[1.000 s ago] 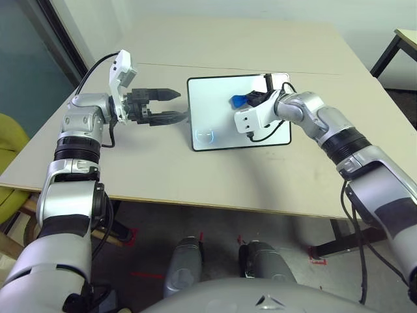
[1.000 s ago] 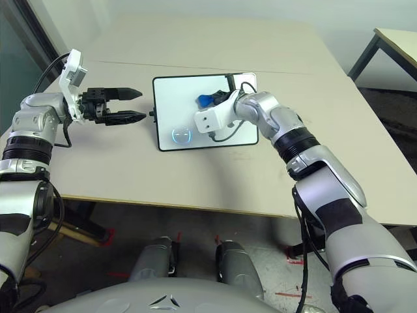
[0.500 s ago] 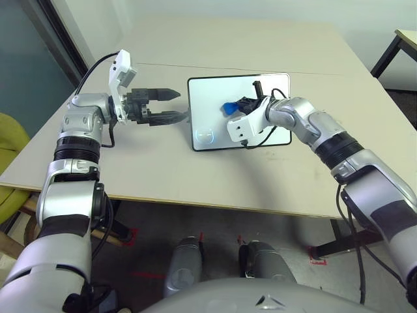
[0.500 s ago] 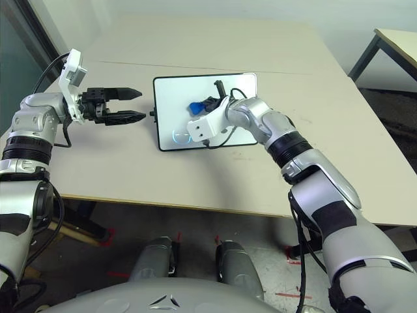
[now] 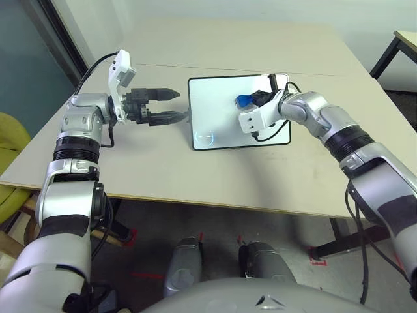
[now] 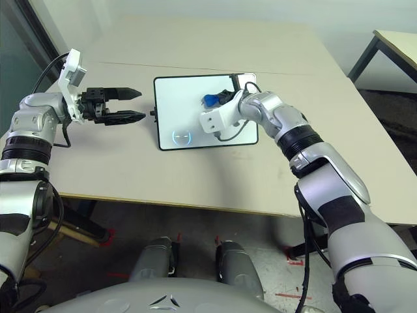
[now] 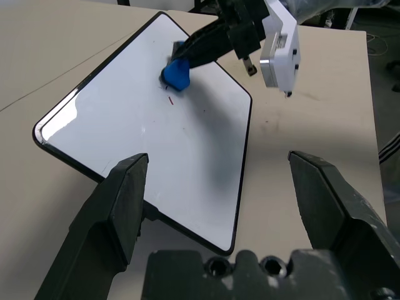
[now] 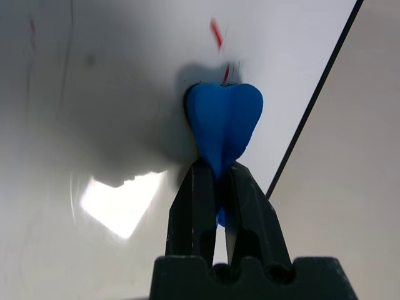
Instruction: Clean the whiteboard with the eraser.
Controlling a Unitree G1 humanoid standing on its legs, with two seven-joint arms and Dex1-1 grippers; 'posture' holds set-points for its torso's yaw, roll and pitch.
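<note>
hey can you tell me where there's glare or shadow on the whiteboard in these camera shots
Right wrist view: bright white glare patch on the glossy white black-framed whiteboard, dark shadow around the blue bone-shaped eraser; left wrist view: glare at one rounded corner, soft grey shadow across the middle; left eye view: faint bluish ring, perhaps reflected light.

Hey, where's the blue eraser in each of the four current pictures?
Left eye: eraser, right of centre, upper half.
Right eye: just right of centre, upper half.
Left wrist: upper part, left of centre, far beyond the fingers.
Right wrist: centre, between the fingers.
Shared landmark: the whiteboard's black edge.
</note>
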